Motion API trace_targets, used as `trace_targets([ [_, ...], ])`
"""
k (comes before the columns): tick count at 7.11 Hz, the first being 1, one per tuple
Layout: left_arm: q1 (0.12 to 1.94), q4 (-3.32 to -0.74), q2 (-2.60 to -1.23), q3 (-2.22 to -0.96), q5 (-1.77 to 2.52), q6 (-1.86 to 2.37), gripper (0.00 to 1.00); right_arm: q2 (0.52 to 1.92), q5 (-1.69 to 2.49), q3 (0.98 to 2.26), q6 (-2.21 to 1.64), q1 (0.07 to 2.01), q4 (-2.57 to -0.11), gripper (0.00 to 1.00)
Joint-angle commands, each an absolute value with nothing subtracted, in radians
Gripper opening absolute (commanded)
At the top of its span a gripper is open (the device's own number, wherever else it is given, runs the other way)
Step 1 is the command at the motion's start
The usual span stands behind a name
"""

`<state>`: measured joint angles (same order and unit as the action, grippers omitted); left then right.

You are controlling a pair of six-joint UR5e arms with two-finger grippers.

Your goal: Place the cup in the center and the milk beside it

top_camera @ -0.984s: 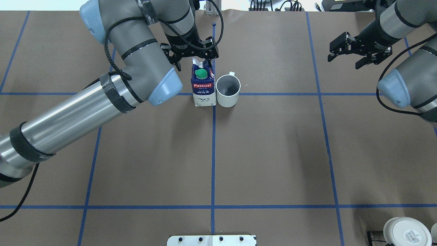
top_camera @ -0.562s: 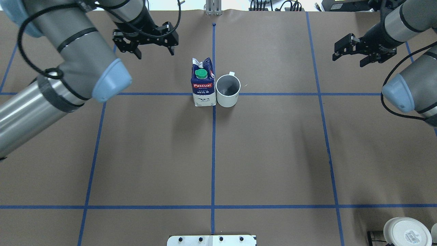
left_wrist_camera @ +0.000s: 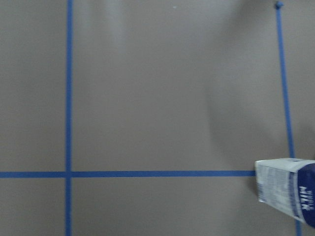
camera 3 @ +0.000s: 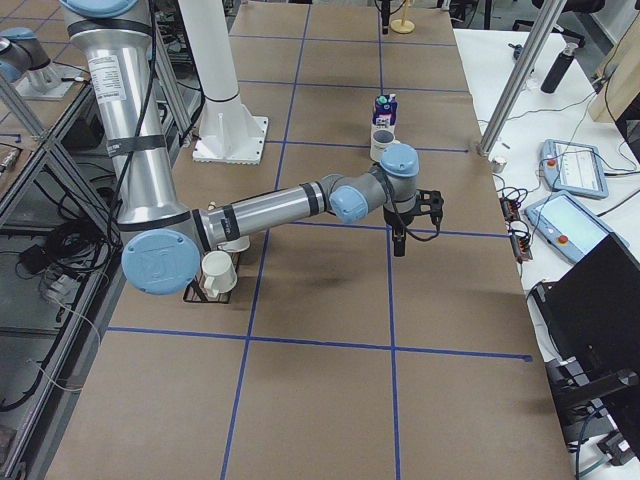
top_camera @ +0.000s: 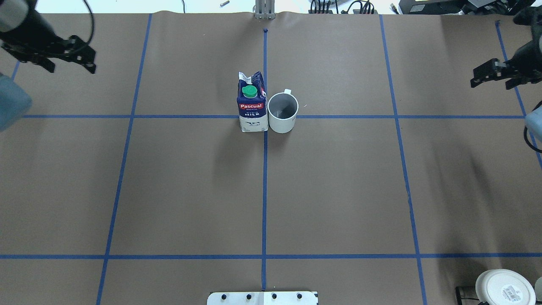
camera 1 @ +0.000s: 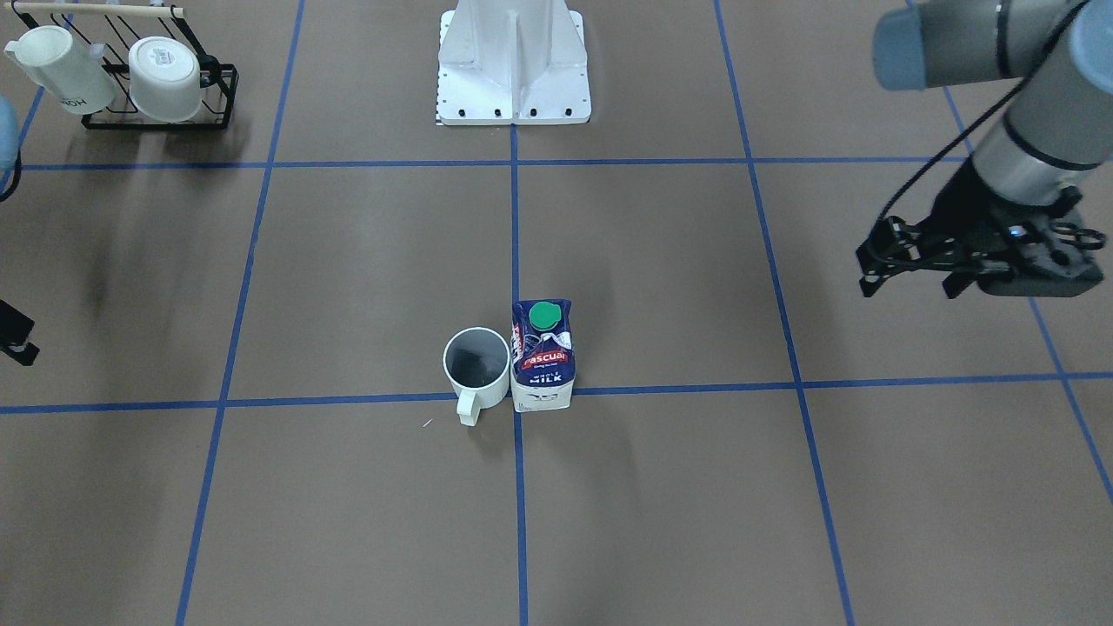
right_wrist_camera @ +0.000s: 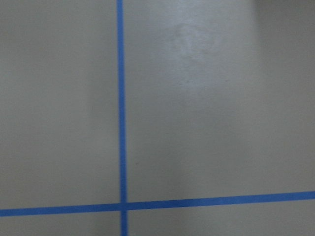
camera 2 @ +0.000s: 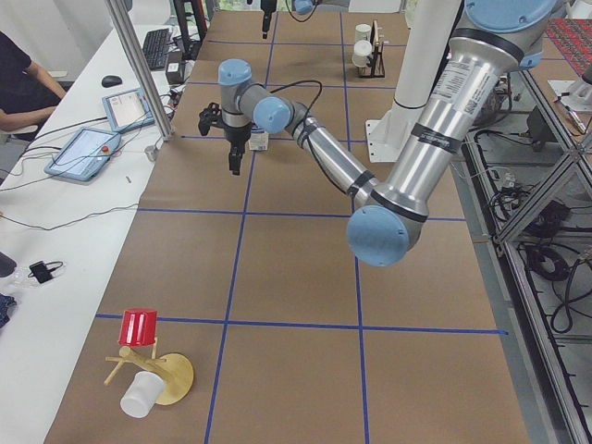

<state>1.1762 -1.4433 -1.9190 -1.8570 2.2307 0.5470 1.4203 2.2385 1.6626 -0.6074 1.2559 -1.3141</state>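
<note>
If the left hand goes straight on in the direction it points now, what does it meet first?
Most likely the bare table: the left hand points down at brown paper, and the milk stands off to one side.

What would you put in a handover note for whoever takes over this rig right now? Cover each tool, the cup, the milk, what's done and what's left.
Left tool: open, empty, far out on the table's left side.
Right tool: open, empty, near the right edge.
Cup: upright where the central blue tape lines cross, handle pointing away from the robot.
Milk: upright close beside the cup, on the robot's left.
Done: both look placed.
Left: probably only parking the arms.
</note>
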Motion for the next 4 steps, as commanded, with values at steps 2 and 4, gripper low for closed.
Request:
trace_targets([
  [2,1.484,-1.451,-1.688,-1.736,2.290,-0.017,0.98,1.527,2.381,1.597,-0.515,1.449,-1.312,1.00],
  [4,1.529,-1.460,-1.687,-1.642,2.284,-0.038,0.98,1.574,2.382,1.600,-0.514,1.480,-1.305,1.00],
])
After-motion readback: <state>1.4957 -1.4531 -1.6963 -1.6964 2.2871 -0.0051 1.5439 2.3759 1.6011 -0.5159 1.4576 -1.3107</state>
